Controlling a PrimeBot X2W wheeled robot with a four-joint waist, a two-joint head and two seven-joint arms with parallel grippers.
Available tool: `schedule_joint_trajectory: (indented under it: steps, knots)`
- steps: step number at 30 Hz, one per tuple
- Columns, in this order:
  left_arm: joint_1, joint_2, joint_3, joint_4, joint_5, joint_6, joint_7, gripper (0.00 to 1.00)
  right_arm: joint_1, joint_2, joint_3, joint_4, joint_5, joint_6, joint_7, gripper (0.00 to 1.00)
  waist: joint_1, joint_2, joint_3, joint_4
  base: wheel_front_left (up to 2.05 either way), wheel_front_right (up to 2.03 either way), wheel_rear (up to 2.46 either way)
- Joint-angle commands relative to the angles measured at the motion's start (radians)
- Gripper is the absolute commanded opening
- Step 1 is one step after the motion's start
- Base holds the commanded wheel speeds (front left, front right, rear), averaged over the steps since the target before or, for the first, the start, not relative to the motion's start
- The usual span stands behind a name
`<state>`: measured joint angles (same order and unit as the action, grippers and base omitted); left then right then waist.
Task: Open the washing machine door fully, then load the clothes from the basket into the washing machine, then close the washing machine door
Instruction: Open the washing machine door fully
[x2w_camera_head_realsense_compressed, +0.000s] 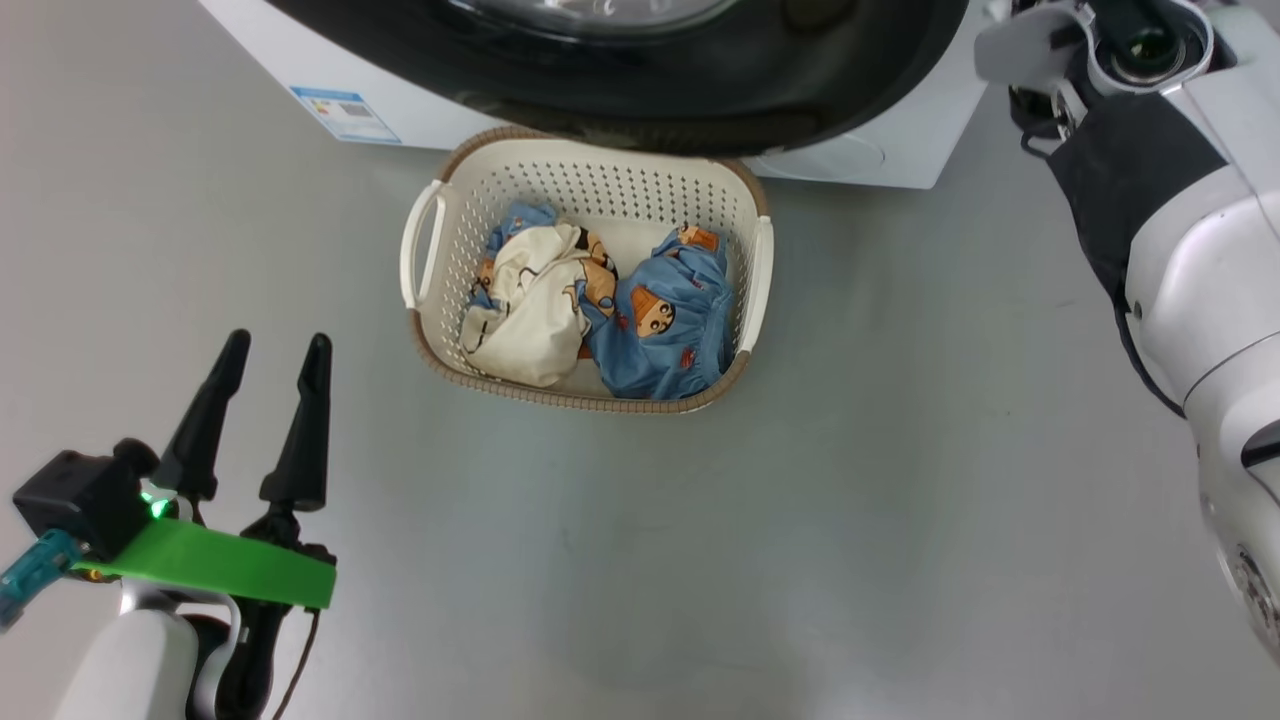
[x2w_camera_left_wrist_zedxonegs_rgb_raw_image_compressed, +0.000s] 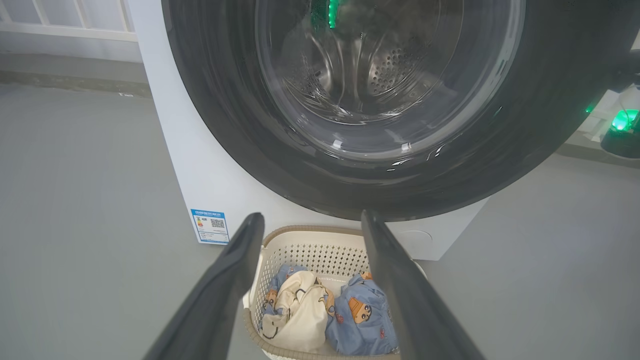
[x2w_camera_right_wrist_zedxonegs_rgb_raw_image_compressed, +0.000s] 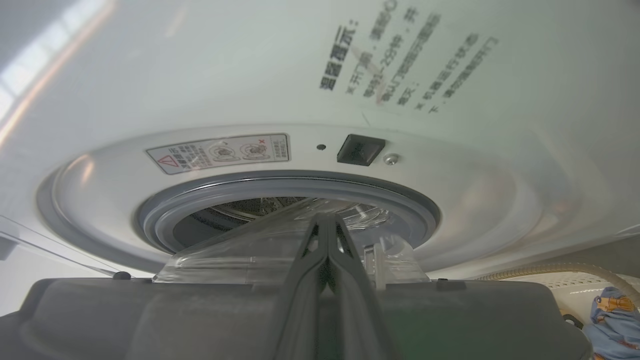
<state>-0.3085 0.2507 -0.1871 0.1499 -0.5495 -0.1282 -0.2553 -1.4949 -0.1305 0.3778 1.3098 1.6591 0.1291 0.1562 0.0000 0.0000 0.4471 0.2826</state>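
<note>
Floor (x2w_camera_head_realsense_compressed: 700, 560) lies bare and grey to the left, right and near side of the basket (x2w_camera_head_realsense_compressed: 590, 180), whose far rim sits under the lower edge of the washing machine door (x2w_camera_head_realsense_compressed: 700, 95). The door stands swung out from the front of the washing machine (x2w_camera_head_realsense_compressed: 290, 60) and overhangs that rim. Left gripper (x2w_camera_head_realsense_compressed: 278, 343) hovers over the floor, well apart from the basket's left handle, fingers spread wide, holding nothing and pointing toward the machine. Right arm (x2w_camera_head_realsense_compressed: 1180, 250) reaches up beside the door's right edge. In the right wrist view the right gripper (x2w_camera_right_wrist_zedxonegs_rgb_raw_image_compressed: 325, 222) has its fingers pressed together over the door's grey inner frame, aimed at the rubber seal (x2w_camera_right_wrist_zedxonegs_rgb_raw_image_compressed: 290, 186) and steel drum (x2w_camera_right_wrist_zedxonegs_rgb_raw_image_compressed: 250, 209); whether it touches the frame cannot be told. Clothes (x2w_camera_head_realsense_compressed: 600, 310) lie bunched inside the basket, cream side left, blue bear print right.
</note>
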Motion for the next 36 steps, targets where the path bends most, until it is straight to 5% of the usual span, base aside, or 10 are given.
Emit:
schedule_joint_trajectory:
  steps: [1,20,36]
  knots:
    - [0.008,0.034,0.043,-0.028,0.016,-0.002,-0.006,1.0,0.043,0.076,0.022,-0.022,-0.009,0.002,0.049,0.0,0.0,0.0,-0.014,-0.006,0.0,0.0,0.0]
    - [0.043,0.038,0.054,-0.03,0.046,-0.002,-0.006,1.0,0.275,0.08,0.123,-0.247,-0.014,0.002,0.307,0.0,0.0,0.0,-0.101,-0.026,0.0,0.0,0.0]
    - [0.058,0.03,0.05,-0.026,0.06,-0.002,-0.006,1.0,0.482,0.08,0.36,-0.534,0.098,0.002,0.379,0.0,0.0,0.0,-0.148,-0.019,0.0,0.0,0.0]
